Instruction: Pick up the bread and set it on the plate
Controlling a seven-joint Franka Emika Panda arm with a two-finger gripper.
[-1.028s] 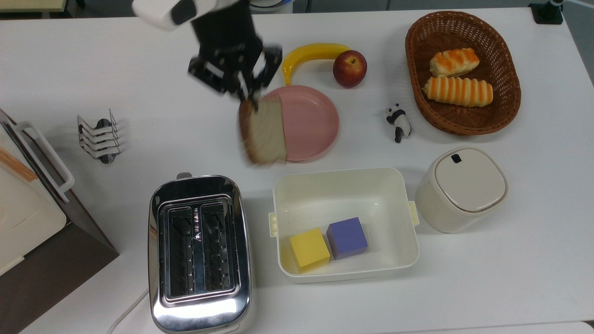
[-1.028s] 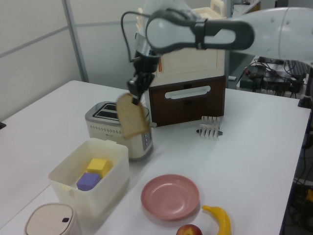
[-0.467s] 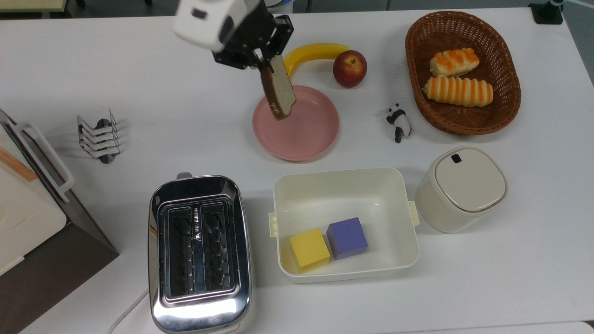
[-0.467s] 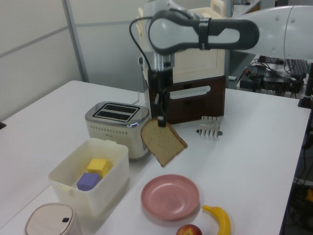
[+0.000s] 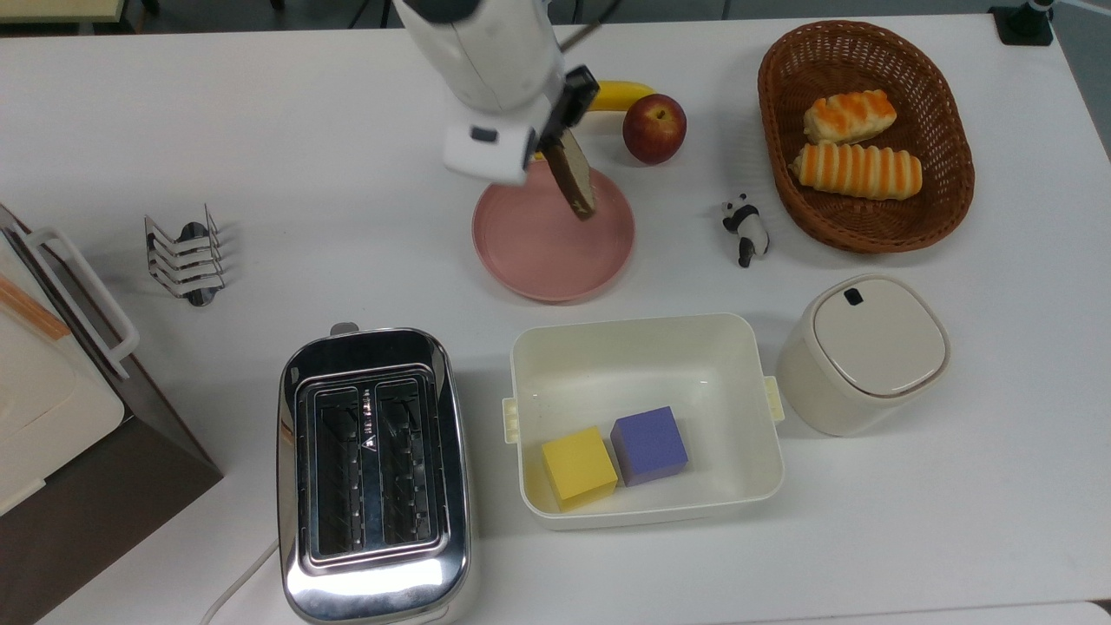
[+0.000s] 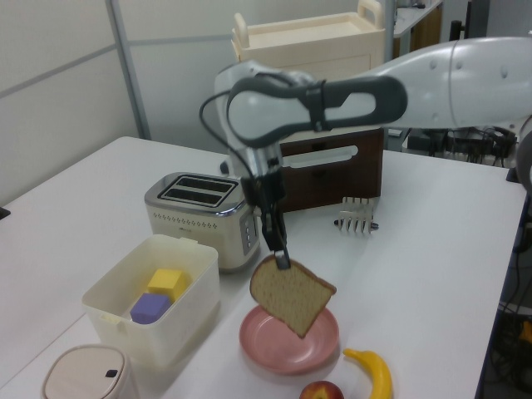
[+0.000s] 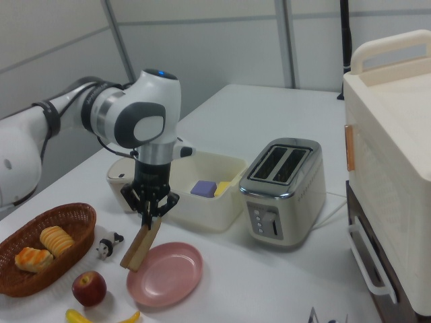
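Now | hand (image 6: 283, 262) pinching speckled brown bread (image 6: 293, 293) by crust | above round pink plate (image 6: 266, 345)

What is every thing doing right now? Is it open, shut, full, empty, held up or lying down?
gripper: shut on the bread.
bread: held in the air over the plate, tilted, not touching it.
plate: on the table, nothing on it.
toaster: both slots empty.
tub: open, a yellow cube and a purple cube inside.
lidded bin: lid shut.
basket: holds two striped rolls.
toast rack: empty.
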